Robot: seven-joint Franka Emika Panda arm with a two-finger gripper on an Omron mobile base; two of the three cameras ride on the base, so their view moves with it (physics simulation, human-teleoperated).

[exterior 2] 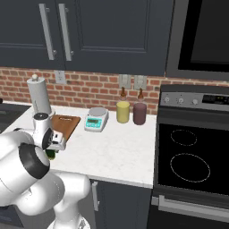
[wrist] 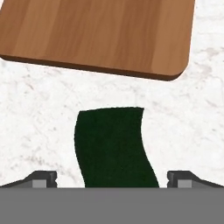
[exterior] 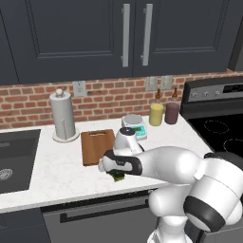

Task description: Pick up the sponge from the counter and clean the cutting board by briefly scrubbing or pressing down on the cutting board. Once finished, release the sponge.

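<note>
The white, lightly marbled stone counter [exterior: 71, 175] carries a flat reddish-brown wooden cutting board [exterior: 96, 145] with a handle slot at its far short edge. Just off the board's near edge lies a small dark green sponge [wrist: 114, 146] with a yellow underside. Left of the board stands a white paper-towel roll [exterior: 63, 119]. Behind it to the right sit a white-teal kitchen scale [exterior: 135, 125], a yellow jar [exterior: 156, 114] and a dark maroon jar [exterior: 172, 113].
</note>
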